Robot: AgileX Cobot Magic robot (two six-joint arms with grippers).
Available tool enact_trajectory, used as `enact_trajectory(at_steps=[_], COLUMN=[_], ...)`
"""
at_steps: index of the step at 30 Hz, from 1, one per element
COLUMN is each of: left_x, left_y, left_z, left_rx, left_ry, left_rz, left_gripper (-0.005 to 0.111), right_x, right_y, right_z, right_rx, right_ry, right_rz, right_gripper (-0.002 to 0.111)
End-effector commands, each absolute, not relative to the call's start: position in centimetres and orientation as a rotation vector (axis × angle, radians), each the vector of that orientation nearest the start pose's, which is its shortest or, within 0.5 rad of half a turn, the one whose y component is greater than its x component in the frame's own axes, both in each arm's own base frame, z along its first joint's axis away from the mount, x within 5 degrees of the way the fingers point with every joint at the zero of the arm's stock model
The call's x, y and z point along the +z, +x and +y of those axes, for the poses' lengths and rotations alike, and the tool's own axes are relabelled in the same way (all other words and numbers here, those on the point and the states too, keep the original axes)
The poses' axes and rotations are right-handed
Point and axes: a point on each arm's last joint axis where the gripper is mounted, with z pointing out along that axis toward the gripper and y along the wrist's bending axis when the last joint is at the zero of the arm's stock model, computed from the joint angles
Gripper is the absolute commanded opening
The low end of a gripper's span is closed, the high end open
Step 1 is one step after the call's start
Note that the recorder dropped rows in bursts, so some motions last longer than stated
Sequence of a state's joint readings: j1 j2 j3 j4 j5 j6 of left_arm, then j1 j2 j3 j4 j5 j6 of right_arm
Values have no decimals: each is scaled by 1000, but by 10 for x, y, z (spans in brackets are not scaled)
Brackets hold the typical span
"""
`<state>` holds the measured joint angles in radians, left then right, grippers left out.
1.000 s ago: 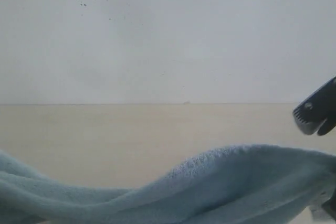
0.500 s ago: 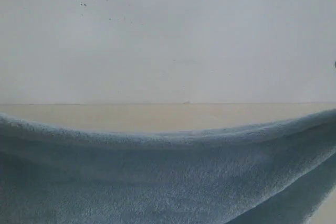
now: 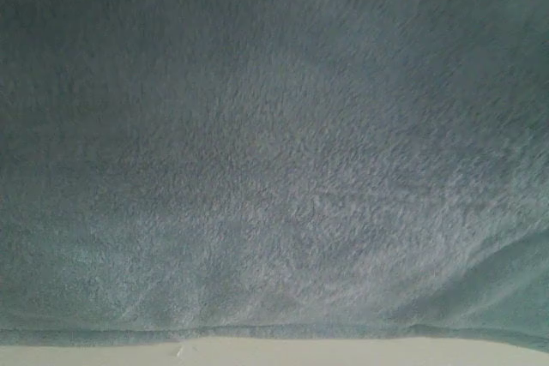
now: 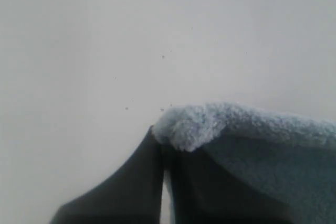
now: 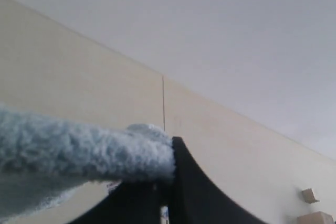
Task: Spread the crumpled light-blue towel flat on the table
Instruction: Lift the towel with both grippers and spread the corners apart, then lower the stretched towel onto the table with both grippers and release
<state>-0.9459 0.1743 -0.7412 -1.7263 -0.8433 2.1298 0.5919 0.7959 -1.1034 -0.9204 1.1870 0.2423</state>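
The left claw (image 4: 163, 148) is pinched tight on a fluffy corner of the light-blue towel (image 4: 252, 145), the right claw (image 5: 161, 187) likewise on another edge. Beyond the right claw lies the beige tabletop (image 5: 68, 61); the towel screens nearly the whole exterior view.

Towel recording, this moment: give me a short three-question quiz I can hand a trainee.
1. True or false: the left gripper and the right gripper are each shut on the towel.
2. In the exterior view the towel fills: A) one small corner, B) nearly the whole picture, C) none of it.
3. Fill in: the pale strip below the towel's bottom hem in the exterior view is the ____.
Key: 1 true; 2 B; 3 table.
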Motion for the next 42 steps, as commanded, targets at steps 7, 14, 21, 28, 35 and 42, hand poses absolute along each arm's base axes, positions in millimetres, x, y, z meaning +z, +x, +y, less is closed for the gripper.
enact_trajectory(at_steps=[7,14,21,28,35,42], left_x=[399,381,316,275,234,214], left_y=[48,69,112,153,191,217], left_z=[48,21,-35,-78,-88,-89], left_rx=[-37,36,363,730,847,725], left_ry=[83,161,479,772,810,793], left_rz=[1291,1420,1610,1651,1752,1743], left_gripper=[4,4,4,4,4,4], right_x=[456,440,381,319,282,251], right_y=[73,57,114,182,227,265], right_z=[-30,-24,-2,41,61,37], right_rx=[-553,-350,-730,-862,-1035,-858], right_ry=[-272,-405,-539,-674,-729,-498], right_rz=[1890,1948,1998,1993,1987,2095], right_gripper=[0,0,0,0,0,0])
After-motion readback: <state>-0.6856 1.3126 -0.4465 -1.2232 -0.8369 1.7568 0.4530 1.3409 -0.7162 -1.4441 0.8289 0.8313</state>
